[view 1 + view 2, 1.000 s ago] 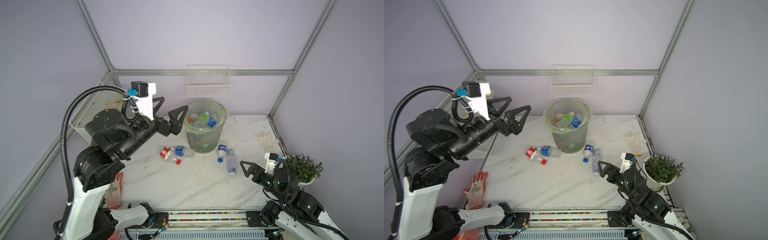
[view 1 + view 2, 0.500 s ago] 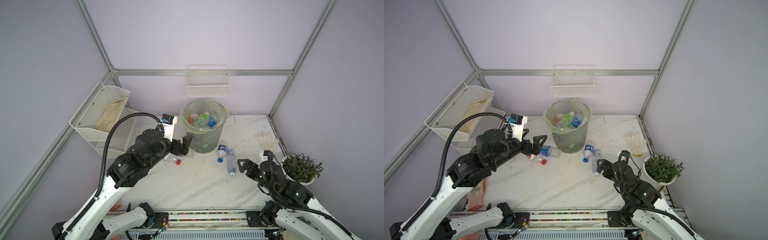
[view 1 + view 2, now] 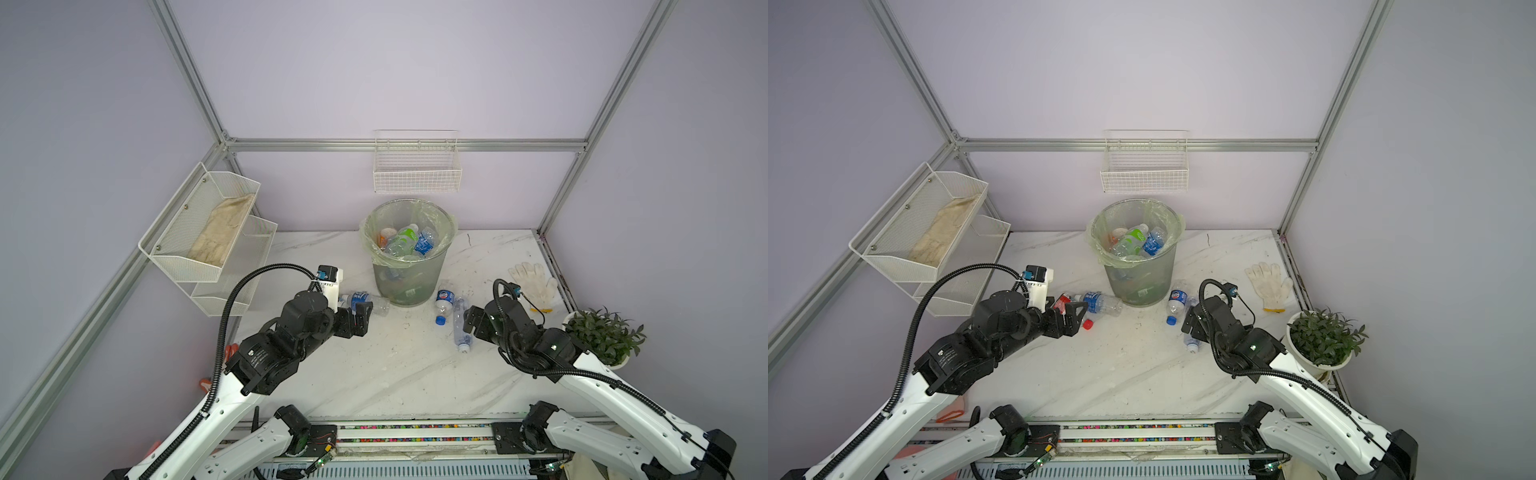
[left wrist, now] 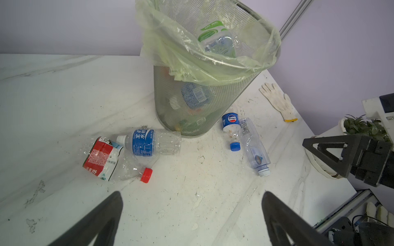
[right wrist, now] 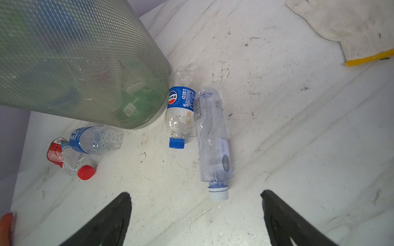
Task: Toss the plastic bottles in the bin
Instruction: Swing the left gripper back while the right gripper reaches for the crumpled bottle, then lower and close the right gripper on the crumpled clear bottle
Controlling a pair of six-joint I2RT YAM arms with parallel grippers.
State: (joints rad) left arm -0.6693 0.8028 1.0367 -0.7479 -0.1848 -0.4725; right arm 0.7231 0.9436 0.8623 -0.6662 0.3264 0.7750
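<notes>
Four bottles (image 4: pixel 147 142) to go, hovering with left gripper (image 4: pixel 191 196) and right gripper (image 5: pixel 195 193) spread empty, likely risking squirting crushed plastic aside by closing off-centre.

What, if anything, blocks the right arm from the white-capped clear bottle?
Likely nothing, so yes. The right gripper is open just short of the white-capped bottle, which lies flat; only the blue-capped bottle lies close alongside.

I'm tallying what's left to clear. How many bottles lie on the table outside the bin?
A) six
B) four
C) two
B: a red-label bottle and a blue-label bottle lie on one side of the bin, a blue-cap bottle and a long clear bottle on the other.
</notes>
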